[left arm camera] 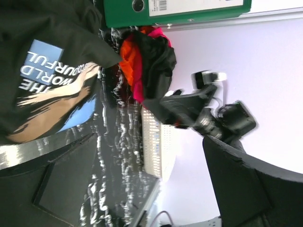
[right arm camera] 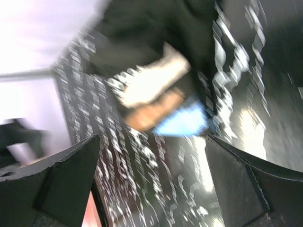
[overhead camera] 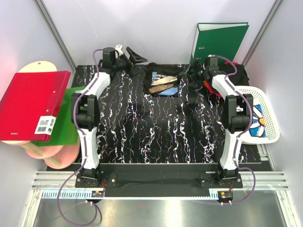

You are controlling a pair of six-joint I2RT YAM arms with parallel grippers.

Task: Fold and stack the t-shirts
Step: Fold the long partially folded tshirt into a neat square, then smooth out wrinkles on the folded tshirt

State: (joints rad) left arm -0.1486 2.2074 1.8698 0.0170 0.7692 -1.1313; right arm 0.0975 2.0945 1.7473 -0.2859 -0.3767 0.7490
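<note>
A folded black t-shirt (overhead camera: 163, 81) with a tan, white and blue print lies at the back middle of the table. It shows in the left wrist view (left arm camera: 52, 80) and, blurred, in the right wrist view (right arm camera: 156, 104). A crumpled heap of black cloth (overhead camera: 239, 73) with an orange-red t-shirt (left arm camera: 132, 61) lies at the back right, below the green binder. My left gripper (overhead camera: 138, 61) is open and empty just left of the printed shirt; its jaws (left arm camera: 156, 189) are wide apart. My right gripper (overhead camera: 191, 73) is open and empty between the printed shirt and the heap; its jaws (right arm camera: 151, 189) are also wide apart.
A green ring binder (overhead camera: 220, 42) stands against the back wall. A white lattice basket (overhead camera: 262, 101) sits at the right edge, with a flower-print item inside. A red binder (overhead camera: 31, 104), a green sheet and round boards lie off the left edge.
</note>
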